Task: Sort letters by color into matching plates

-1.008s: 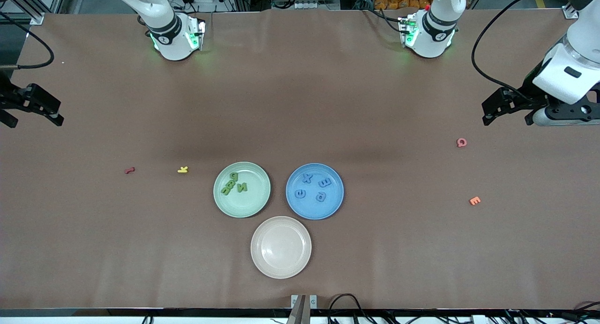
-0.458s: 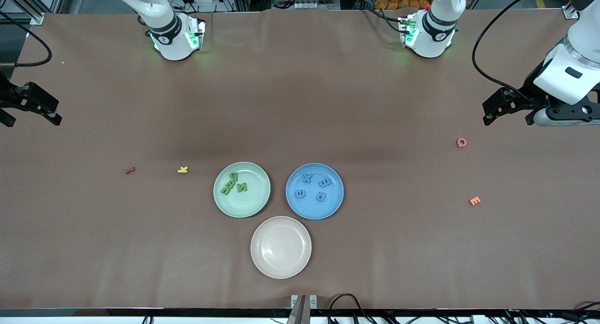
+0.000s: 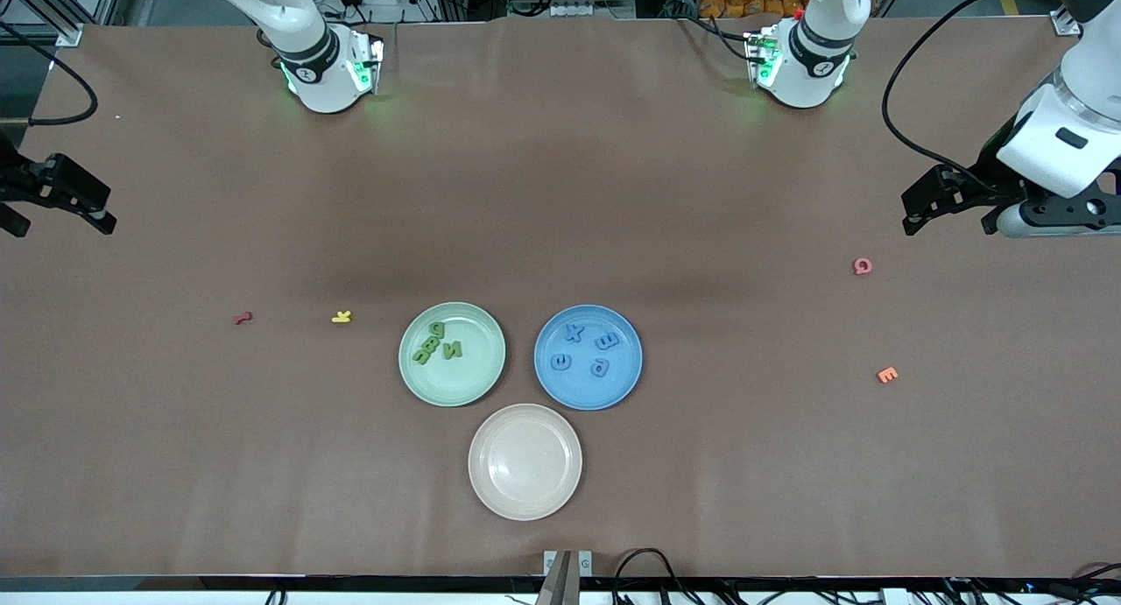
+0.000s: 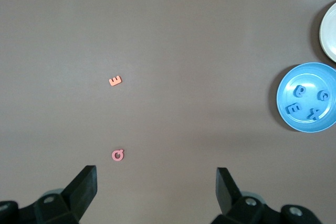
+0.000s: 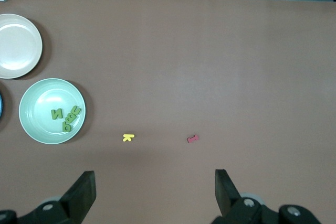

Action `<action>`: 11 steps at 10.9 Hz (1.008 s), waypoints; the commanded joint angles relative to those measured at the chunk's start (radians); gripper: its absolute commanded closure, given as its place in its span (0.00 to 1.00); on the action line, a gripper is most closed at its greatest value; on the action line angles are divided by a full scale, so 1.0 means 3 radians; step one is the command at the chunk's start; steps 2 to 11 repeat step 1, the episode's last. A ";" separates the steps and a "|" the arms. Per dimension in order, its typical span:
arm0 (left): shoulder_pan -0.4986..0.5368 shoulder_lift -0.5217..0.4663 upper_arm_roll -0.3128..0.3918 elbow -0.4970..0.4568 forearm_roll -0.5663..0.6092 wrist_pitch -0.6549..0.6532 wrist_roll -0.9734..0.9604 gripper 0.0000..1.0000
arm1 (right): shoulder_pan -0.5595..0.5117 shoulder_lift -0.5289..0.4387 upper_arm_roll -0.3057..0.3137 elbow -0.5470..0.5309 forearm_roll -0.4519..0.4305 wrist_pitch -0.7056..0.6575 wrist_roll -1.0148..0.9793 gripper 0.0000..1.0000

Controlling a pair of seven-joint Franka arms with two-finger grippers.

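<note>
Several green letters lie in the mint green plate at the table's middle. Beside it, toward the left arm's end, the blue plate holds several blue letters. My left gripper hangs open and empty over the left arm's end of the table, well away from the plates. My right gripper hangs open and empty over the right arm's end. The left wrist view shows the open left gripper and the blue plate. The right wrist view shows the open right gripper and the green plate.
An empty beige-pink plate sits nearer the front camera than the two plates. A pink Q and an orange E lie toward the left arm's end. A yellow K and a red letter lie toward the right arm's end.
My right gripper has risen slightly. Nothing on the table has moved.
</note>
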 commanded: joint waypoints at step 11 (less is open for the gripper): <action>-0.0012 0.0018 0.0019 0.0035 0.0054 -0.0051 0.0046 0.00 | 0.0019 0.0012 -0.0010 0.0020 -0.0003 -0.0023 0.0057 0.00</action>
